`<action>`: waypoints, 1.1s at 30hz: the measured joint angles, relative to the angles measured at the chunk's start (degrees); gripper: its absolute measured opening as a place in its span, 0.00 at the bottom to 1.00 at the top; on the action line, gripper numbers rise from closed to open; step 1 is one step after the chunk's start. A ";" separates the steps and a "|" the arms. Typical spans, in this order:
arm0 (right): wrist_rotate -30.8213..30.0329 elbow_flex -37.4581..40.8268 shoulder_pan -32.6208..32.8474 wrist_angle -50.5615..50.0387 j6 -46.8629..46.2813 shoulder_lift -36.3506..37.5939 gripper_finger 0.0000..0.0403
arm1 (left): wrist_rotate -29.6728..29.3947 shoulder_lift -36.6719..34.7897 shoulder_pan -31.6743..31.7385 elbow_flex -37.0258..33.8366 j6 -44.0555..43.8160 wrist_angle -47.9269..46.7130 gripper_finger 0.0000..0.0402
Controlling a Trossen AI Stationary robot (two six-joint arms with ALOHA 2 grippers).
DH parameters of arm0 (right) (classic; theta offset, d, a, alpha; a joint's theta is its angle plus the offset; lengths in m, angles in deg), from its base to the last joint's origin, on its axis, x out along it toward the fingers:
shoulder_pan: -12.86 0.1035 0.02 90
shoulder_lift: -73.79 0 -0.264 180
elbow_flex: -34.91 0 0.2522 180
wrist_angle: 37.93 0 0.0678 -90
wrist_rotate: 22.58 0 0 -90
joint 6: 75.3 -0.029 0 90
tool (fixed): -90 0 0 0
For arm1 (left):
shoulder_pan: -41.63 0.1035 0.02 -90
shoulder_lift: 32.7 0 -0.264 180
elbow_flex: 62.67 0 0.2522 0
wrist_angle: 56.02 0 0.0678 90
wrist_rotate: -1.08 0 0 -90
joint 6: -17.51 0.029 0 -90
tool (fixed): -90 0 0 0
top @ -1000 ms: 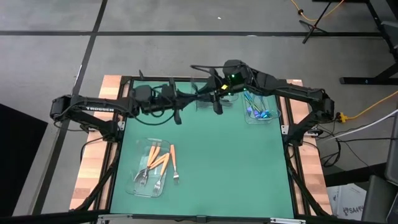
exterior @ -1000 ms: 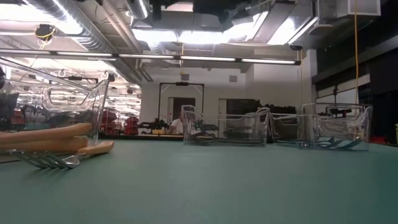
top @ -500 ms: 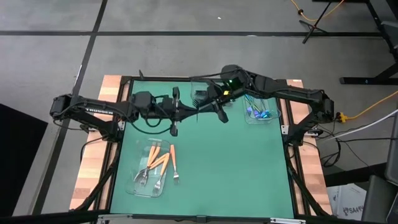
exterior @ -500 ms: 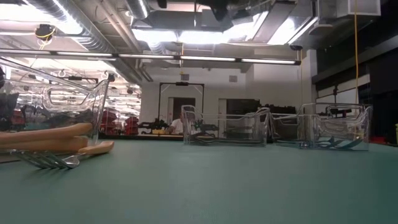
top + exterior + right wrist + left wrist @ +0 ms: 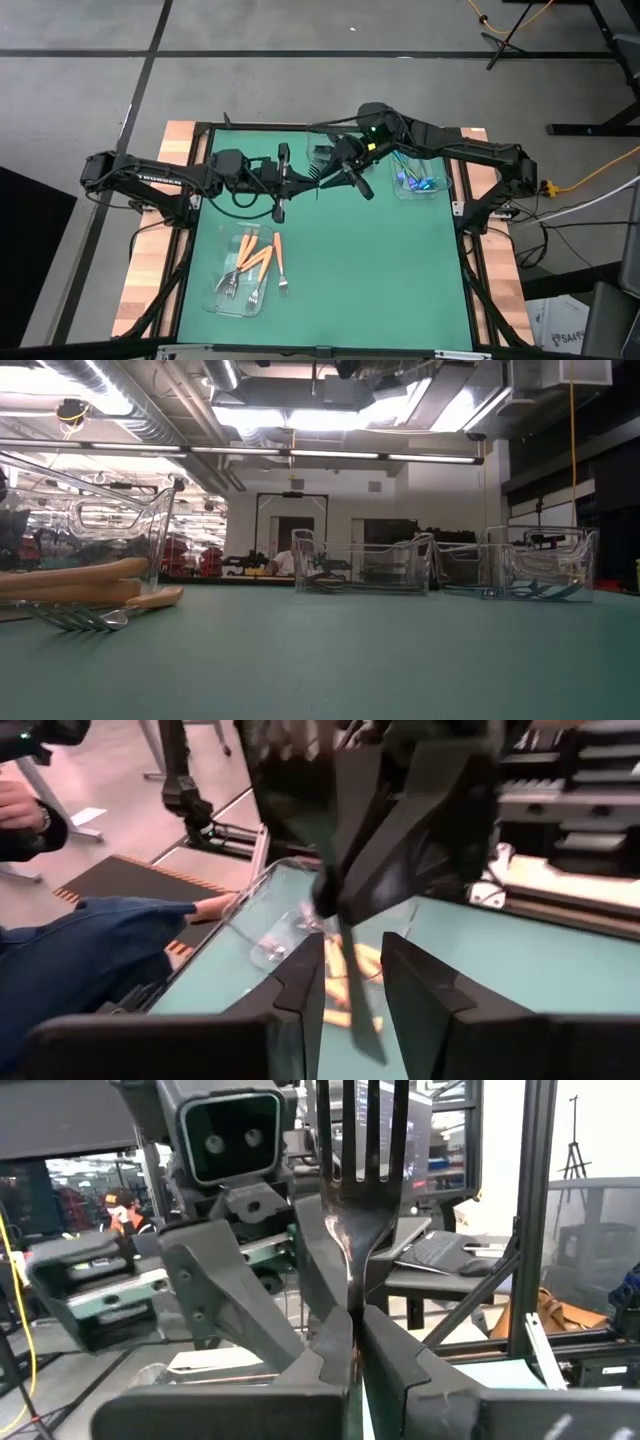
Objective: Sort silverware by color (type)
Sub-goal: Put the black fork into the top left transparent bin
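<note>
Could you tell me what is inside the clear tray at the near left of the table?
The clear tray holds several orange-handled forks, silver heads toward the table's near edge. One fork lies just outside the tray. The overlapping handles prevent an exact count.

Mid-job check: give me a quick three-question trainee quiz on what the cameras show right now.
1. True or false: the left end effector is shut on a black fork.
2. The orange-handled forks lie: A, to the robot's left; B, to the robot's right; C, held aloft.
3. Fill in: the right end effector, facing that fork, has its fingers ____.
Key: 1 true; 2 A; 3 open.
</note>
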 joint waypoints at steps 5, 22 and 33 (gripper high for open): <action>-0.16 0.00 -0.01 2.73 -0.04 0.00 0.24 | 0.00 0.00 0.00 0.00 0.04 0.20 0.01; 1.87 0.00 2.68 3.15 -0.01 -1.95 0.24 | 0.25 -0.02 -0.09 0.02 2.04 0.47 0.01; -0.27 0.00 3.29 3.15 0.00 -1.95 0.11 | 0.04 -0.02 -0.09 0.02 2.95 0.11 0.01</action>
